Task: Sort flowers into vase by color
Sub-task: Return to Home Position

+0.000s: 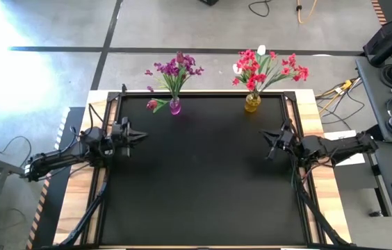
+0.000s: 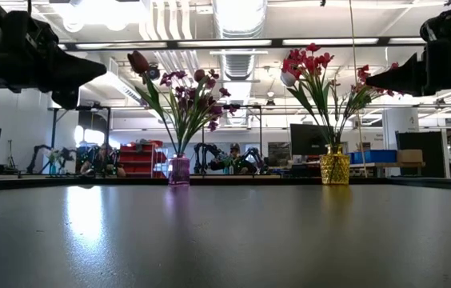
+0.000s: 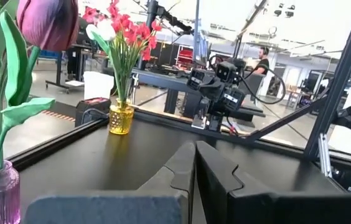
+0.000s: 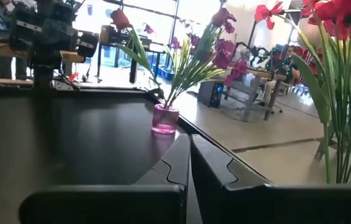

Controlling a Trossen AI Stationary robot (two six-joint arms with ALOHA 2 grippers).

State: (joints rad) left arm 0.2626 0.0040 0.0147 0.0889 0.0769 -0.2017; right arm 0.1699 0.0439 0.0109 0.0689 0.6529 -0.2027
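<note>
High view: black table [image 1: 203,187]. Purple vase [image 1: 175,107] stands near the far edge, left of centre, and holds the purple flowers [image 1: 176,68]. Yellow vase [image 1: 252,103] stands at the same edge, right of centre, well apart from it, and holds the red flowers [image 1: 269,68] with a white bud [image 1: 261,50]. Left gripper [image 1: 142,135] is over the left side of the table, right gripper [image 1: 268,143] over the right side. Both point inward, well clear of the vases.

Low view: both vases are upright on the table. The arms sit high in the upper corners, off the surface.

Left wrist view: the left gripper's own fingers [image 3: 222,180] are pressed together with only a seam between them and nothing held. A dark pink tulip-like bloom [image 3: 48,22] leans out of the purple vase close by. The yellow vase is farther off, with the right arm beyond it. A person [image 3: 264,59] stands in the room behind.

Right wrist view: the right gripper's fingers [image 4: 169,165] are likewise closed together and empty. The purple vase is ahead and red flower stems are near the lens.
</note>
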